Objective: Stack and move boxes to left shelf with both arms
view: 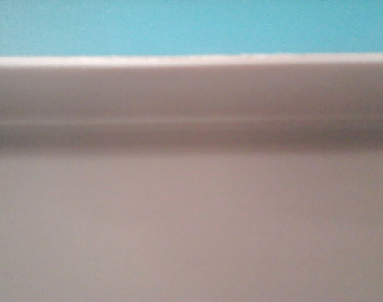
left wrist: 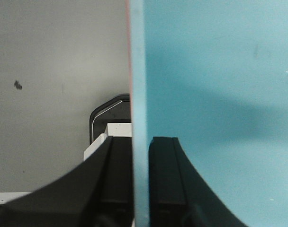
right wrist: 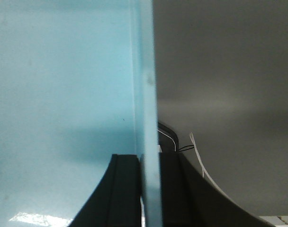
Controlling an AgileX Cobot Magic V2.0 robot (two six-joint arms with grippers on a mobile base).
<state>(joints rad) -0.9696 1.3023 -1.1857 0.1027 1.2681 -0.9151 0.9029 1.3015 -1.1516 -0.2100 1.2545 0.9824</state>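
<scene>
The front view is filled by the two boxes held very close: a blurred salmon pink box (view: 191, 207) with a pale rim, and above it a band of the turquoise blue box (view: 191, 25). In the left wrist view my left gripper (left wrist: 140, 184) is shut on the wall of the blue box (left wrist: 220, 94), one black finger (left wrist: 118, 189) outside and one inside; a thin pink edge (left wrist: 129, 56) runs along that wall. In the right wrist view my right gripper (right wrist: 148, 189) is shut on the opposite wall of the blue box (right wrist: 63, 94). The left shelf is out of view.
A grey floor (left wrist: 54, 71) lies below the left gripper, with a small dark speck and a dark rounded part of the robot base (left wrist: 111, 116). Beside the right gripper hangs a thin white cable (right wrist: 201, 165) over a grey floor (right wrist: 229, 71).
</scene>
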